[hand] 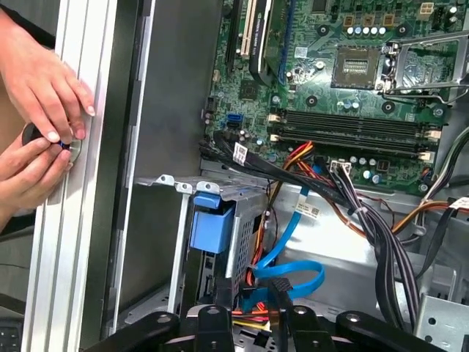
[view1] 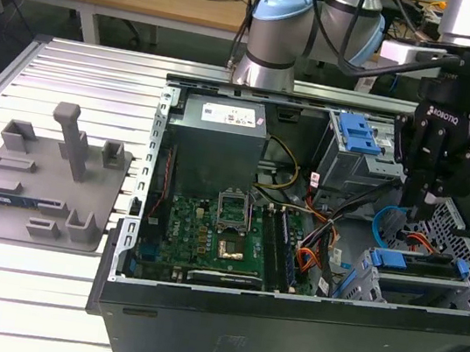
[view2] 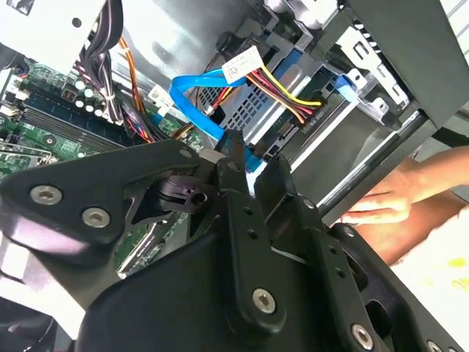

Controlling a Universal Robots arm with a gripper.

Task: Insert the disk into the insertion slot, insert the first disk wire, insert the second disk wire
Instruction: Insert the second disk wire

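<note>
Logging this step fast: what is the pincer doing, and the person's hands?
Pincer: part open around the blue flat cable near the disk.
Person's hands: pinching a small round part at the table rail.

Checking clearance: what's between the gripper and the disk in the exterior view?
In the exterior view, a looped blue cable hangs between the gripper and the disk; orange wires beside it.

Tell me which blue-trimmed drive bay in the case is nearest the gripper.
The low drive cage at the case's front corner, holding the blue-framed disk: the gripper hangs just above it. The taller bay with a blue latch stands farther back.
</note>
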